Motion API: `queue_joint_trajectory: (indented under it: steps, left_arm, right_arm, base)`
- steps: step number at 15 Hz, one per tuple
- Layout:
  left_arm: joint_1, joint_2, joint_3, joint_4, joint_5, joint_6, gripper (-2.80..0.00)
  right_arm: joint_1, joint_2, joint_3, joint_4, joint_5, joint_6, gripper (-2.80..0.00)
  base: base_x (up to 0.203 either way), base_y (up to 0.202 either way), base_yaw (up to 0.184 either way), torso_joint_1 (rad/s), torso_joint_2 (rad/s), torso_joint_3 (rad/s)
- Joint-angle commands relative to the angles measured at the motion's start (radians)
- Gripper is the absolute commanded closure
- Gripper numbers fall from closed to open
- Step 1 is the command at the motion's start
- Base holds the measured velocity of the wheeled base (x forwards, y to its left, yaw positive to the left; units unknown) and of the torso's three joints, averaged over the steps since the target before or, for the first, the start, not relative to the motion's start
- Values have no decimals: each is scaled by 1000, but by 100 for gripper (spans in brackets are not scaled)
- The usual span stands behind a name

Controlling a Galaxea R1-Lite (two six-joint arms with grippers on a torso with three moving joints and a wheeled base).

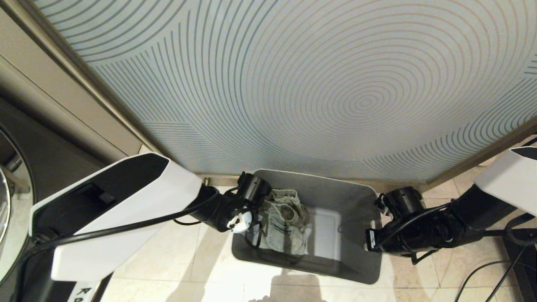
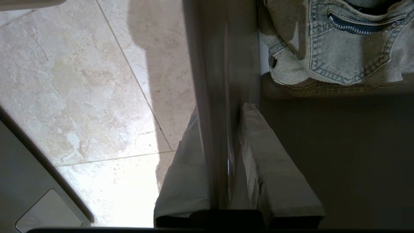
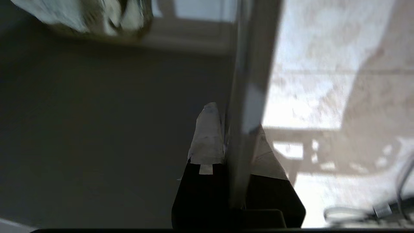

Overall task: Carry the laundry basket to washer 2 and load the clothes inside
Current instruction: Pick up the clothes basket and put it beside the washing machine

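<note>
1. Laundry basket (image 1: 335, 184), head view: the grey bin sits on the tiled floor (image 1: 184, 260) in front of me, close to a wall panel (image 1: 293, 75) patterned with concentric lines. The clothes (image 1: 283, 222), a small pale denim piece, lie inside toward my left wall of the bin. My left gripper (image 1: 247, 228) is at the left rim, my right gripper (image 1: 371, 243) at the right rim.
2. Left wrist view: my left gripper (image 2: 223, 129) straddles the basket wall (image 2: 223, 81), one taped finger (image 2: 275, 171) inside and the other outside, pinching the wall between them. The denim (image 2: 339, 48), with a zip and stitched seams, rests on the bin's bottom just beyond the fingertips.
3. Right wrist view: my right gripper (image 3: 236, 119) is pressed onto the opposite wall (image 3: 252, 64), one finger (image 3: 208, 132) on the inner face, one on the outer. The picture is blurred; the clothes (image 3: 97, 16) show only as a pale smear deep in the bin.
</note>
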Motion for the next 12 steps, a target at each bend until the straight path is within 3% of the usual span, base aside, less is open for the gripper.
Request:
queue_joint_trajectory:
  steps: [1, 12]
  left_arm:
    - [-2, -12, 3, 0, 6, -13, 0]
    - [-8, -78, 69, 18, 2, -73, 0]
  right_arm:
    - [0, -21, -22, 33, 0, -1, 0]
    - [14, -99, -20, 154, -27, -4, 0]
  base:
    - [0, 0, 0, 0, 0, 0]
    - [0, 0, 0, 0, 0, 0]
